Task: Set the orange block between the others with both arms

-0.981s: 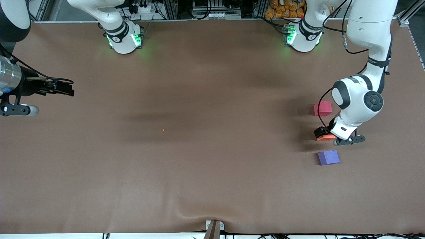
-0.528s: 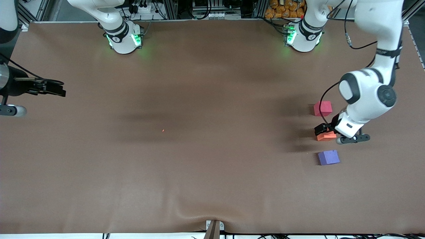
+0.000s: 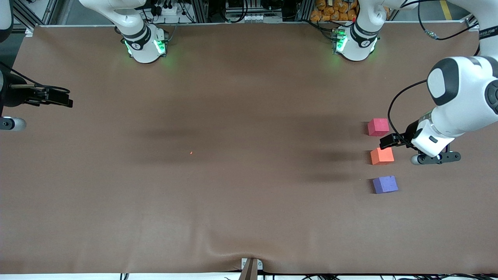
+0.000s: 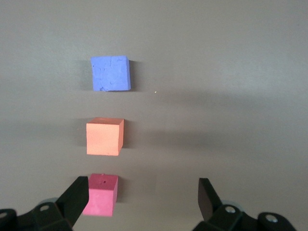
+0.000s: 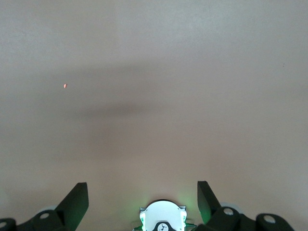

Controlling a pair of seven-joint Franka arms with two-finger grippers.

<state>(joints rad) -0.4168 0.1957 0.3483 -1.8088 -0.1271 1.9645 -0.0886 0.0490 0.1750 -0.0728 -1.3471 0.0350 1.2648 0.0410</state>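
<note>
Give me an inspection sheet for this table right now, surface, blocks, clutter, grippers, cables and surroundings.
Surface: brown table cover, a wrinkle at its near edge.
Job's things: orange block sits between red-pink block and purple block, apart from both.
Clutter: tiny orange speck.
Grippers: left gripper open, empty, above the blocks; right gripper open, empty, waiting at the right arm's end.
Cables: black cable on the left arm.
Surroundings: frames and equipment past the bases.

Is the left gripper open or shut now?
Open. The left gripper shows its fingers spread wide, holding nothing.
</note>
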